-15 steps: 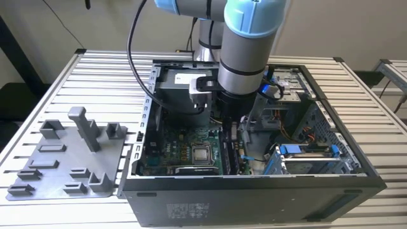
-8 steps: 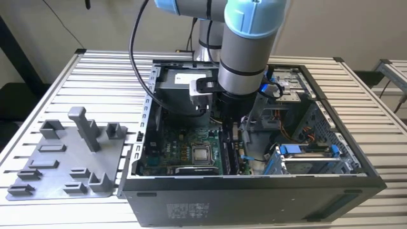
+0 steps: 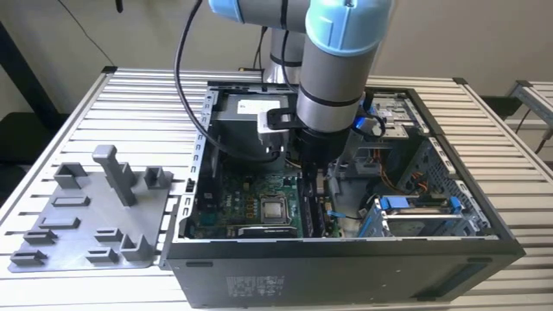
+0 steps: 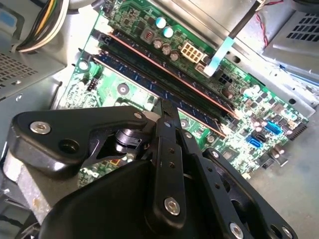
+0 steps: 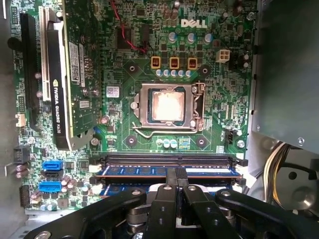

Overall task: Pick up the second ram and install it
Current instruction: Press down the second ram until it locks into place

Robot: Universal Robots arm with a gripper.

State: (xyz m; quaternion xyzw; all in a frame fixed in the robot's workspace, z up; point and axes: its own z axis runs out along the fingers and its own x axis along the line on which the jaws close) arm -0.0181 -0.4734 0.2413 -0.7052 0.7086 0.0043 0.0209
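A slatted tabletop (image 3: pixel 112 97) carries an open computer case (image 3: pixel 346 265), lying on its side, and the robot arm (image 3: pixel 333 71) reaches straight down into it. Beside the case, on the exterior view's left, sits a grey holder tray (image 3: pixel 87 220) with upright posts. Inside, the green motherboard (image 5: pixel 124 74) shows its processor socket (image 5: pixel 167 107) dead centre. Down at the memory slots, the pincer (image 5: pixel 177 186) has its fingers drawn together right above the second ram (image 5: pixel 149 171), which lies lengthwise in its slot beside another seated stick. In the second wrist view the pincer (image 4: pixel 167 112) touches that same ram (image 4: pixel 149 82).
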